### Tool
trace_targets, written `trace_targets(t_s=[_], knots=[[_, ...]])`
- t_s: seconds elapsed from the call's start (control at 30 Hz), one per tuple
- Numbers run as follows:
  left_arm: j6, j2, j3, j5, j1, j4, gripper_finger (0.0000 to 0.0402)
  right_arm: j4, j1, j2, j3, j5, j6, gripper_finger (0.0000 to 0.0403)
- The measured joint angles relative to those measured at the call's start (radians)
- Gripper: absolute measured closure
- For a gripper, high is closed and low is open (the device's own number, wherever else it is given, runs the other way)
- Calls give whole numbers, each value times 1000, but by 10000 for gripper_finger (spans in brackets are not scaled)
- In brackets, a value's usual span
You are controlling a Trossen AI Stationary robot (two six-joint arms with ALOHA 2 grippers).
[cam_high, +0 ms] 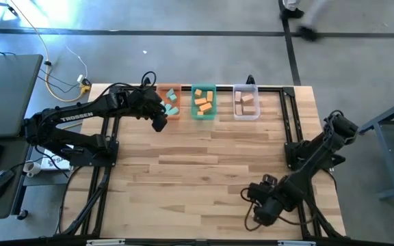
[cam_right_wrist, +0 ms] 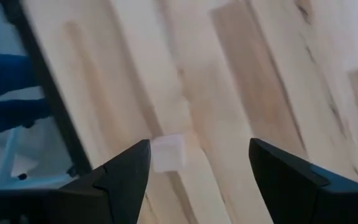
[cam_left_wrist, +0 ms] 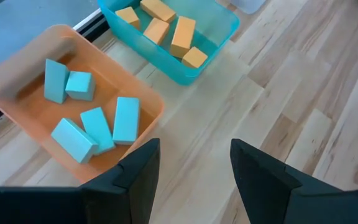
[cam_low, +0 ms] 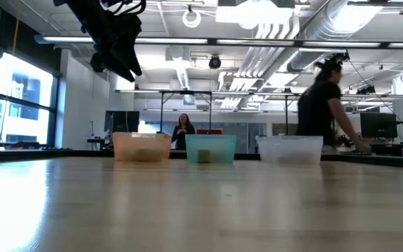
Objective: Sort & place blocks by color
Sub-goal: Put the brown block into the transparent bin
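Note:
Three trays stand in a row at the table's far edge. The orange tray [cam_high: 170,102] [cam_left_wrist: 23,74] holds several teal blocks [cam_left_wrist: 95,127]. The green tray [cam_high: 204,102] [cam_left_wrist: 219,37] holds several orange blocks [cam_left_wrist: 166,28]. The clear tray [cam_high: 246,102] holds tan blocks [cam_high: 246,100]. My left gripper [cam_high: 159,123] [cam_left_wrist: 194,149] is open and empty, raised above the table just near of the orange tray; it also shows high up in the low view [cam_low: 117,49]. My right gripper [cam_high: 255,213] [cam_right_wrist: 197,149] is open and empty, low over the table's near right part.
In the right wrist view a small pale square patch [cam_right_wrist: 168,152] lies on the wood between the fingers; whether it is a block I cannot tell. A black frame rail [cam_high: 286,116] runs along the table's right side. People [cam_low: 324,105] move in the room behind. A laptop [cam_high: 5,89] sits to the left of the table.

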Motion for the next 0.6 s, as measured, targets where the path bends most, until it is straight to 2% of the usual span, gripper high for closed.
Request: trace_targets(t_s=[0.3,0.6], knots=[[-2,0,0,3,0,0,218,68,92,31,0,91,-80,143],[0,0,0,3,0,0,218,139,122,141,0,69,-87,143]])
